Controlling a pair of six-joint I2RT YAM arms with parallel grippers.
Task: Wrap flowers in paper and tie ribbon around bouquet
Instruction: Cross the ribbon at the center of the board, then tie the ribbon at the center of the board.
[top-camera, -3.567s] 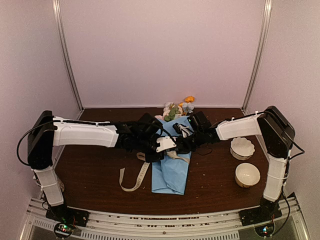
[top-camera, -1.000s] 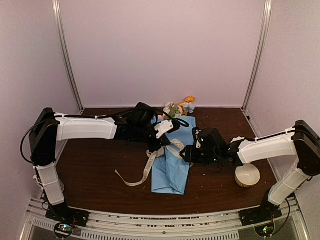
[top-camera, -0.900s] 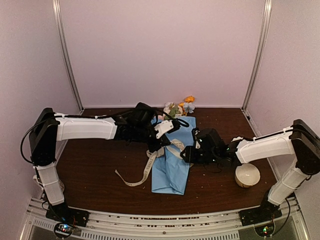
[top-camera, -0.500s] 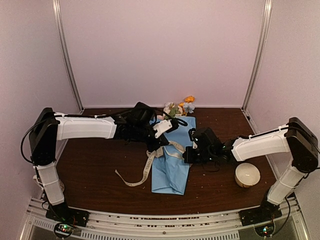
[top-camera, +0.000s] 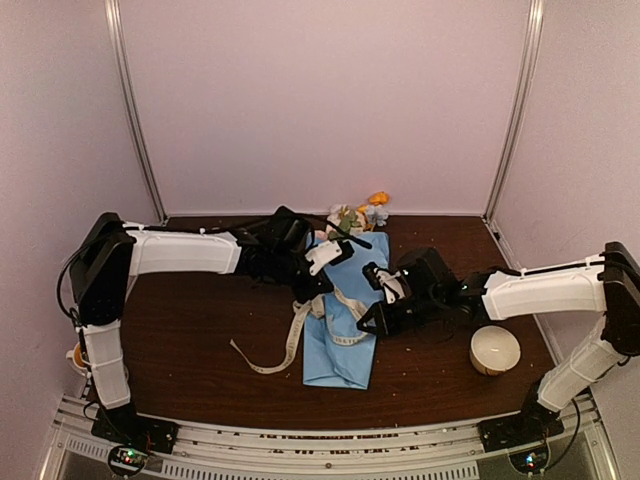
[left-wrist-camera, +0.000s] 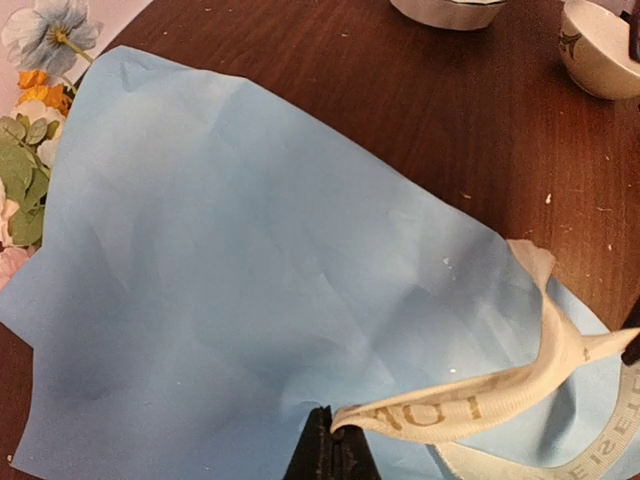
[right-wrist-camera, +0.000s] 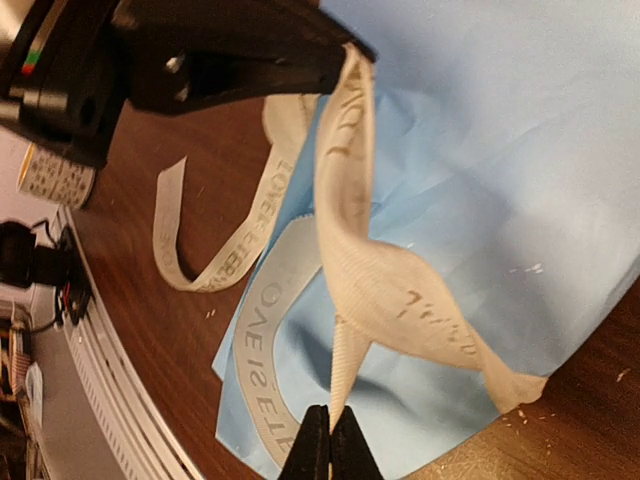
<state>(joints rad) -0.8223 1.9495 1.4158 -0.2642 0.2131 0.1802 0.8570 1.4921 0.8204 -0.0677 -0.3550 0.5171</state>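
Observation:
The bouquet lies in the middle of the table as a blue paper (top-camera: 342, 345) cone, with the flowers (top-camera: 352, 214) poking out at its far end. The cream ribbon (top-camera: 288, 342) crosses the paper and trails off to the left on the wood. My left gripper (top-camera: 316, 289) is over the paper's left edge, shut on one strand of ribbon (left-wrist-camera: 470, 402), which shows at its tips (left-wrist-camera: 335, 428). My right gripper (top-camera: 364, 324), at the paper's right side, is shut on another strand (right-wrist-camera: 380, 290), pinched at its tips (right-wrist-camera: 331, 428). The strand runs twisted between both grippers above the paper (right-wrist-camera: 500, 150).
A white bowl (top-camera: 494, 349) stands to the right of my right gripper. In the left wrist view a bowl (left-wrist-camera: 600, 50) and the rim of a second bowl (left-wrist-camera: 445, 8) show beyond the paper. A metal rail (top-camera: 300, 440) runs along the near edge.
My right gripper has shut on a ribbon strand over the paper and drawn it a little up and right. The left gripper has kept its grip and hardly moved.

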